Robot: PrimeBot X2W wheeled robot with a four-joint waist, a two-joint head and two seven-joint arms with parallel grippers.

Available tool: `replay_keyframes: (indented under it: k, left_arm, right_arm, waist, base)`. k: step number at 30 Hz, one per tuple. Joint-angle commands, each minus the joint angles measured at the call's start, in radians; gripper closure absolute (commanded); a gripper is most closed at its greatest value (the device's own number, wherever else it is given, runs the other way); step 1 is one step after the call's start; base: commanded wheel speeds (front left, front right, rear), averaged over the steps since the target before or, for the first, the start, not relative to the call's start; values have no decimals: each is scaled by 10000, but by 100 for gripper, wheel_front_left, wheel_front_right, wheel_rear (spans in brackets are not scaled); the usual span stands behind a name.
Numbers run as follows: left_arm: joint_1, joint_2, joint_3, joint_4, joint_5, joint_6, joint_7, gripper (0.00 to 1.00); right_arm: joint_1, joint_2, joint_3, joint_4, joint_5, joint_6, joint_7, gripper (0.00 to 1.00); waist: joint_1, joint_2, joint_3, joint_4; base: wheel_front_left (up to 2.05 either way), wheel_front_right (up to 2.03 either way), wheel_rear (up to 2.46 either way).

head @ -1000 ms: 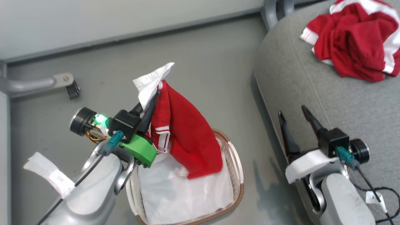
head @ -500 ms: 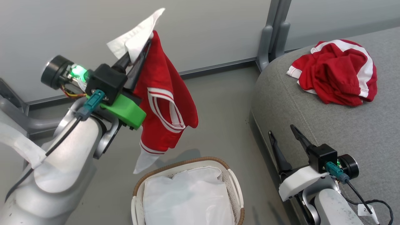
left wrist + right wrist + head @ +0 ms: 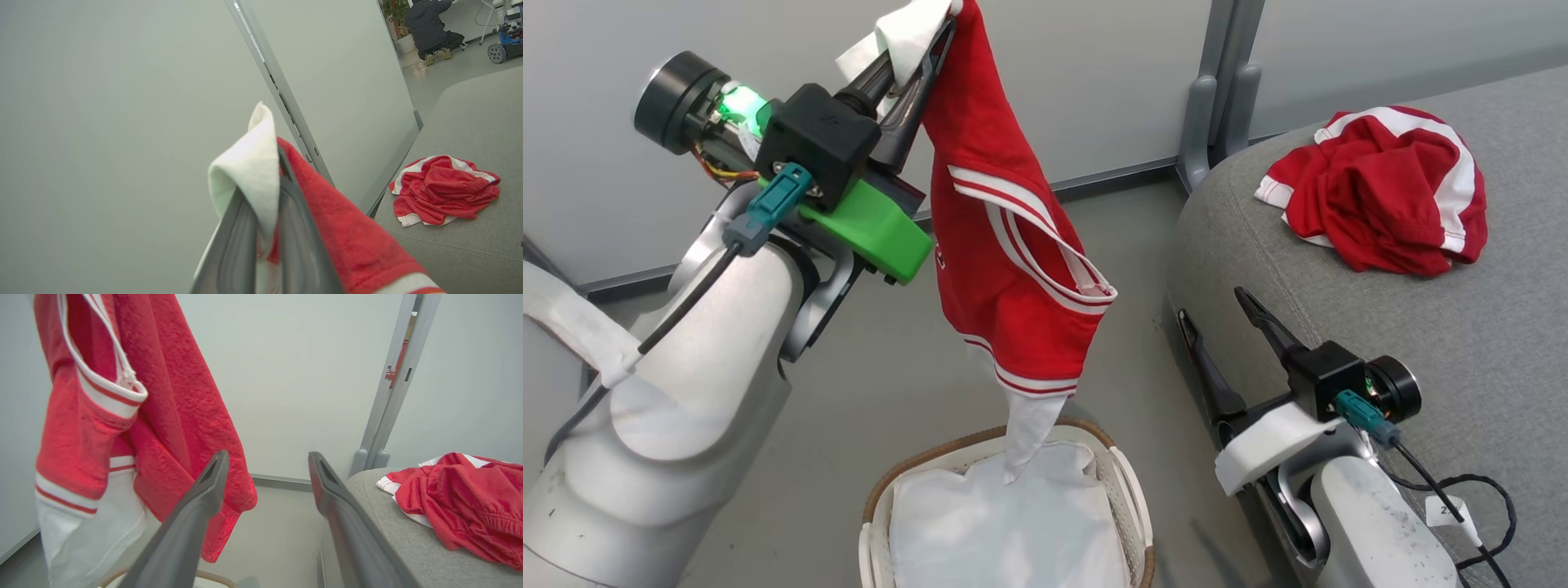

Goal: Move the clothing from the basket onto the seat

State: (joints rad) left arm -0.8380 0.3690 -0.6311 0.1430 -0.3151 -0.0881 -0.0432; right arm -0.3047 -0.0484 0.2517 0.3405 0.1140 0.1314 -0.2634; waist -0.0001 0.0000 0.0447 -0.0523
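My left gripper [image 3: 931, 37] is raised high and shut on the top edge of a red garment [image 3: 1005, 269] with white stripes. The garment hangs free. Its white lower end dangles just over the basket [image 3: 1131, 498], whose white liner [image 3: 1013, 539] lies inside. The left wrist view shows the left gripper [image 3: 265, 179] pinching white and red cloth [image 3: 347, 228]. A second red garment [image 3: 1380, 192] lies crumpled on the grey seat [image 3: 1462, 343] at the right. My right gripper [image 3: 1213, 304] stands open and empty by the seat's front edge, its fingers [image 3: 196, 506] apart beside the hanging garment [image 3: 163, 396].
A pale partition wall with a grey post [image 3: 1217, 98] stands behind the seat and basket. Grey floor lies between them. A black cable [image 3: 1478, 490] loops beside my right arm. Far off in the left wrist view a person [image 3: 433, 28] crouches near a wheeled machine [image 3: 506, 41].
The head view has tilted up. My left gripper has lifted the red garment out of the basket and carried it higher and to the right. The right gripper stays open.
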Motion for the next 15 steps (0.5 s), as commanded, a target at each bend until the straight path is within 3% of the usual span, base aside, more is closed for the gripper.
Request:
replay_keyframes:
  k: [1,15]
  left_arm:
    - [-198,-35,-31,-43,-63,-48,3,100]
    - [-513,-308,-449,-477,-108,-145,-109,100]
  right_arm:
    - [-133,-37,69,20,-35,-14,-19,0]
    - [-2072,-39,518,1386,-1116,-14,-19,0]
  waist:
    - [1,0,-24,21]
    - [1,0,-45,438]
  base:
    - [0,0,0]
    - [0,0,0]
